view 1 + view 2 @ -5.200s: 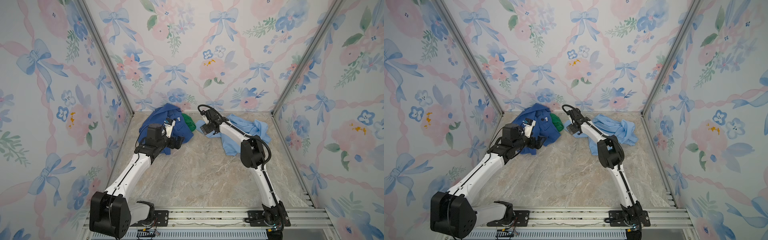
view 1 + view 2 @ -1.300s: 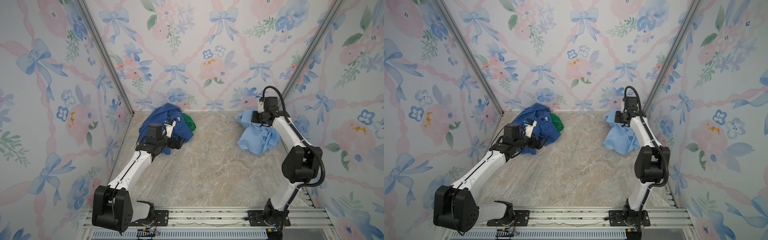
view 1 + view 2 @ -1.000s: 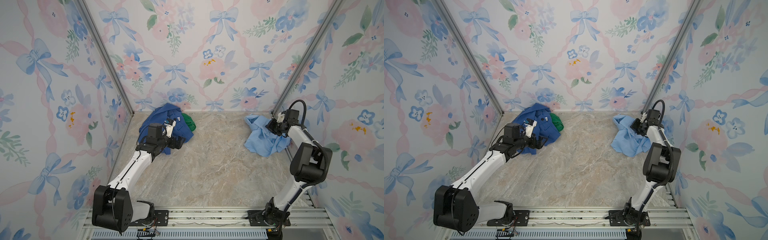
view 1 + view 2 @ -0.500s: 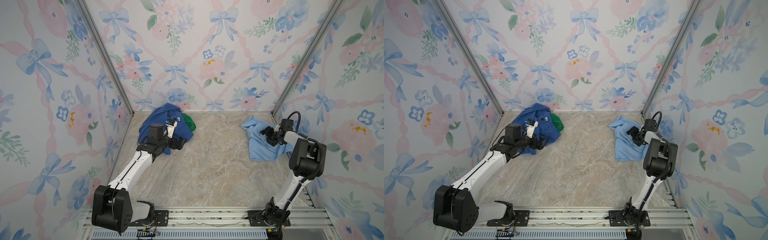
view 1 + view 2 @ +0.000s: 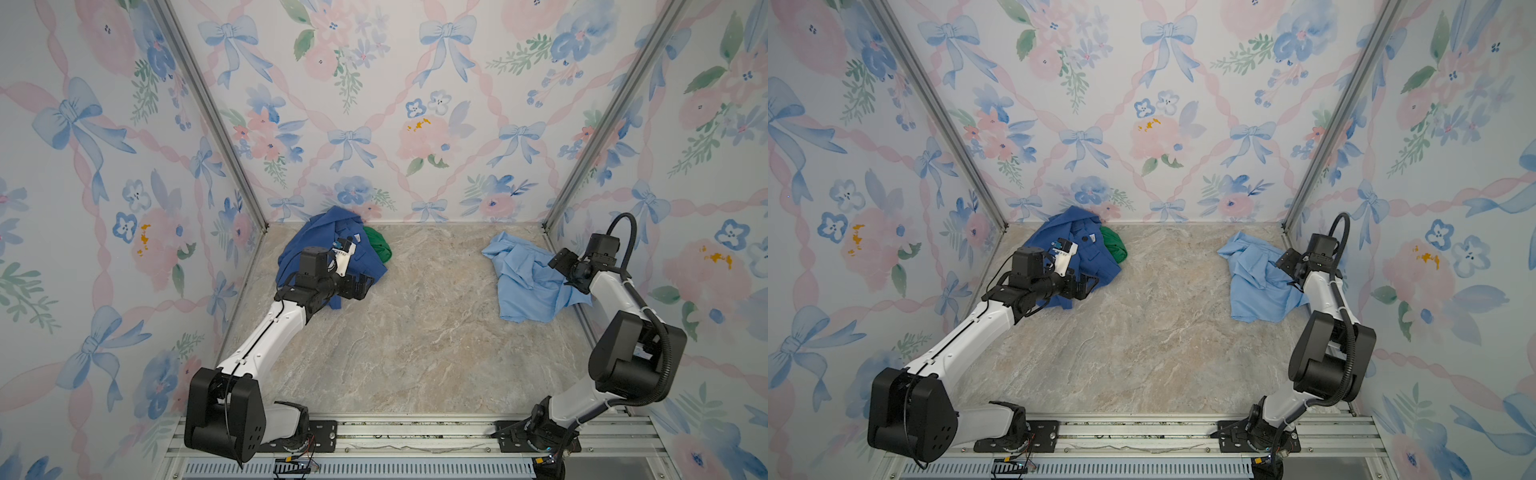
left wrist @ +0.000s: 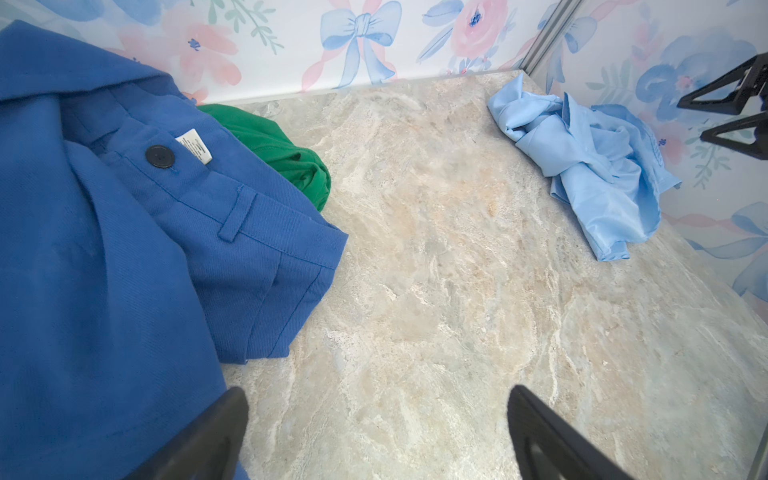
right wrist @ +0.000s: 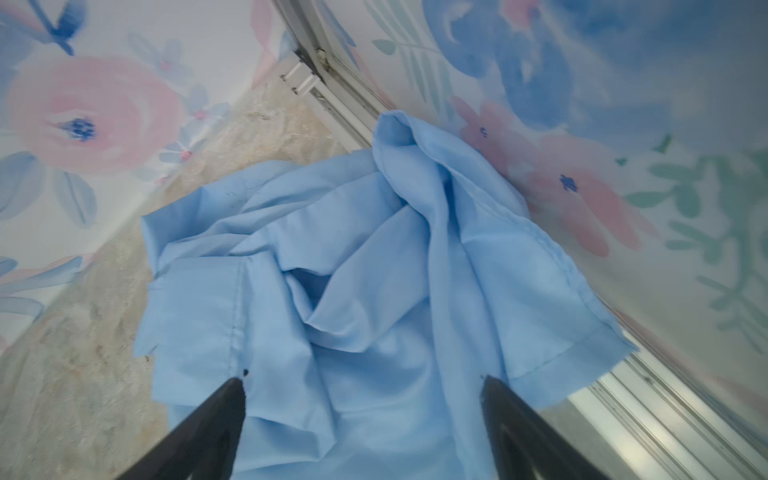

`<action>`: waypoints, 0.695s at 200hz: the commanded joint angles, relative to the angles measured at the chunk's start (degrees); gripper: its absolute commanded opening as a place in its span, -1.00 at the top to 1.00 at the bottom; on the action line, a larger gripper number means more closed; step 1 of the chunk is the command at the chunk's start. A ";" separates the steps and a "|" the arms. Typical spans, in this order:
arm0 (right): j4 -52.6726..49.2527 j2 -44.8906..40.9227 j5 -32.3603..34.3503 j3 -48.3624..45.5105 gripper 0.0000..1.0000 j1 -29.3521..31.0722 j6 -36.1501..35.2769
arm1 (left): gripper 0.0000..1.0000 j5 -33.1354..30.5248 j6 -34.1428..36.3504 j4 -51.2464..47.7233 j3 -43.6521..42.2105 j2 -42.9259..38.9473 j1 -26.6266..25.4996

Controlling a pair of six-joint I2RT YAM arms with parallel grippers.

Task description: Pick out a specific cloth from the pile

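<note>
1 cloth (image 5: 525,282): being shown crumpled, long axis front-to-back by bench (image 5: 415,332) right edge; left gripper (image 6: 376,388) and right gripper (image 7: 361,380) being held open.

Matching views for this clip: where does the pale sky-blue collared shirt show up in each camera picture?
A top view: pale sky-blue collared shirt, crumpled at right by the side wall.
A top view: same spot, right of centre.
Left wrist: far across the bare marble-look floor.
Right wrist: close up, filling most of the picture.
Shared landmark: the metal corner post behind it.
</note>
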 commanded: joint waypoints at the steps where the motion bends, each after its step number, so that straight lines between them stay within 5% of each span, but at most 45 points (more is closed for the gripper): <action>1: 1.28 -2.39 -5.60 -3.79 -0.87 2.02 -4.10 | -0.96 -0.45 0.25 -0.30 0.89 0.44 -0.42; 24: 7.72 -8.72 -0.91 -11.59 -0.95 10.93 -11.30 | -0.96 -10.28 0.35 -0.27 -0.06 -0.02 -2.04; 47: 23.38 -17.54 2.59 -24.26 -0.94 18.64 -12.57 | -0.96 -35.78 -4.15 1.52 -3.62 -3.45 -5.13; 64: 34.18 -21.92 2.02 -32.20 -0.94 21.82 -12.18 | -0.96 -51.44 -7.70 11.11 -14.68 -7.98 -5.33; 77: 36.94 -24.27 2.47 -35.65 -0.94 23.70 -12.79 | -0.96 -60.06 -3.95 27.25 -26.51 -11.75 -5.17; 101: 36.86 -29.23 7.48 -41.15 -0.94 26.76 -16.02 | -0.96 -59.02 4.59 59.50 -43.97 -14.25 -0.48; 139: 63.31 -31.82 13.84 -58.52 -0.94 27.90 -22.56 | -0.96 -48.15 -0.21 79.15 -49.27 -2.06 8.95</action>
